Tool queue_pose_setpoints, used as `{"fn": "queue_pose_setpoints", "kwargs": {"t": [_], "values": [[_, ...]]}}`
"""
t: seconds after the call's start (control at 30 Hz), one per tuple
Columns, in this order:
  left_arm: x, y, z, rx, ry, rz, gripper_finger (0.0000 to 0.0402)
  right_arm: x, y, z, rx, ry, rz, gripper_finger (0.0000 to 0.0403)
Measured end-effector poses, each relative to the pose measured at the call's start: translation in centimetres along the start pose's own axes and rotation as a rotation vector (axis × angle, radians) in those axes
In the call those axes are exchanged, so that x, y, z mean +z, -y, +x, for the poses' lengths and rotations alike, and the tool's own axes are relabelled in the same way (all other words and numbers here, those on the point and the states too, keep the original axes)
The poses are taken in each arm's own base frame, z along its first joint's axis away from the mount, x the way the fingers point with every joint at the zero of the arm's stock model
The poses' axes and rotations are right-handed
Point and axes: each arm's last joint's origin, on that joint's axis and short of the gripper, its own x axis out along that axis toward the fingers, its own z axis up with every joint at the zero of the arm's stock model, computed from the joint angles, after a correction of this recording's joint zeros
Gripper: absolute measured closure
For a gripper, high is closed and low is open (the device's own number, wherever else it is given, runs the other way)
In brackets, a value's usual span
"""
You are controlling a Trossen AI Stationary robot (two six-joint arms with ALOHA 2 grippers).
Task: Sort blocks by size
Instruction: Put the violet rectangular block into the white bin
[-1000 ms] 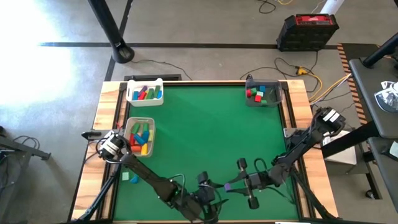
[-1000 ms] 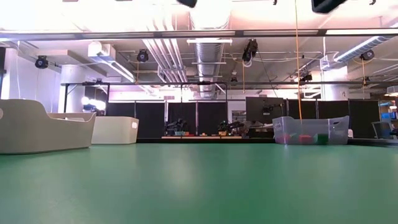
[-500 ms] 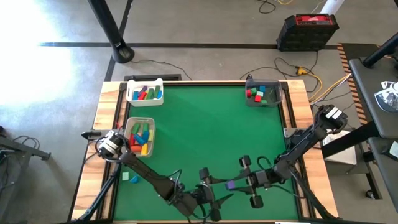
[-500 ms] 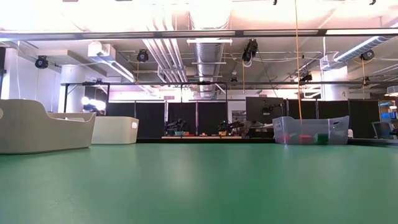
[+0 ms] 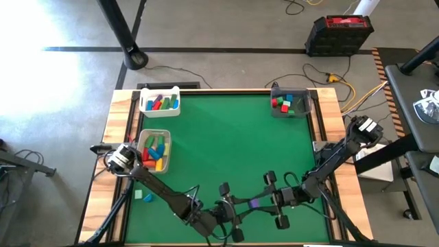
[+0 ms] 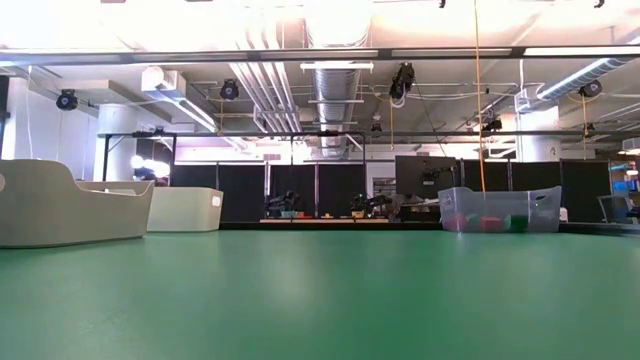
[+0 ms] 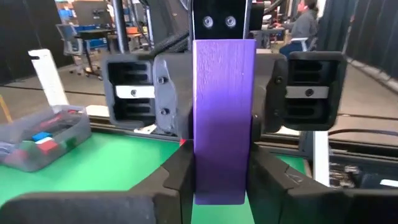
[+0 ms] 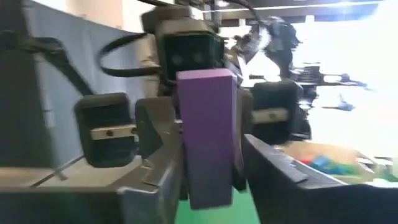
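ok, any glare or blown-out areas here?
High view: floor left of the table washes out white. Low view: ceiling lights blown, sheen on the table. Right wrist view: background beside the purple block blown out. Left wrist view: evenly lit.

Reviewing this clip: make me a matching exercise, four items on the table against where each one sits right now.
Things:
1. purple block
2. clear bin
3. white tray
4. teal block

Places:
A. far right corner of the table
B. on the green mat, left side, outside any tray
C. between the left gripper and right gripper, off the mat
D. far left corner of the table

Pairs: 1-C, 2-A, 3-D, 4-B
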Motion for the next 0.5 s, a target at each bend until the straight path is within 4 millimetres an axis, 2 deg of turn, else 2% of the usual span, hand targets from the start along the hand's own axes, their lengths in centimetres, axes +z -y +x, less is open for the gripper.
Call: {"fn": "queue_pose_setpoints", "kwargs": {"t": [0.17, 0.3, 0.4, 0.5], "values": [[1.2, -1.0, -0.9, 0.032, -0.081, 0.078, 0.0314, 0.0, 0.3, -0.1, -0.12, -0.023, 0.004, 0.0215], [2.6, -3.1, -2.8, 0.085, -0.233, 0.096, 0.0314, 0.5, 0.2, -0.6, -0.116, -0.076, -0.033, 0.0168], [3.8, -6.3, -4.5, 0.17, -0.382, 0.093, 0.0314, 0.6, 0.2, -1.2, -0.1, -0.17, -0.018, 0.0142], [4.9, -11.2, -5.9, 0.335, -0.553, 0.046, 0.0314, 0.1, 0.6, -1.9, -0.112, -0.294, 0.048, 0.0124]]}}
